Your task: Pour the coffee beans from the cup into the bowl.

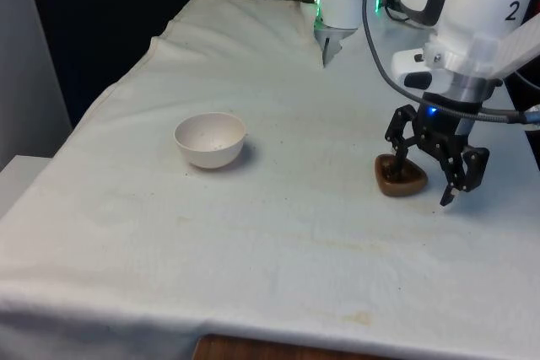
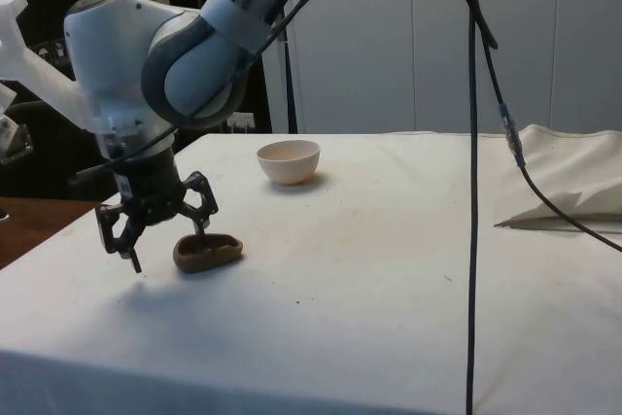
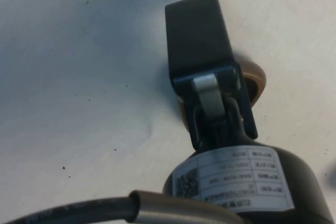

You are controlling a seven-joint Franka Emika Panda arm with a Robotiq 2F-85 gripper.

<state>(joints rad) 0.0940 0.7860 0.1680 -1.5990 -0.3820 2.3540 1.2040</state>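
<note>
A low brown cup (image 1: pixel 402 180) (image 2: pixel 207 252) sits on the white cloth at the front view's right. My gripper (image 1: pixel 421 189) (image 2: pixel 168 252) is open and lowered over it. One finger reaches down at the cup's rim, and the other hangs outside the cup near the cloth. In the wrist view, one black finger (image 3: pixel 199 38) covers most of the cup (image 3: pixel 255 77). I cannot make out what is in the cup. The white bowl (image 1: pixel 211 139) (image 2: pixel 289 160) stands upright, well apart from the cup, toward the front view's left.
A black cable (image 2: pixel 473 143) hangs down in front of the side view. Bunched white cloth (image 2: pixel 573 187) lies at the table's far end. The table edge (image 1: pixel 523 208) is some way from the cup and gripper.
</note>
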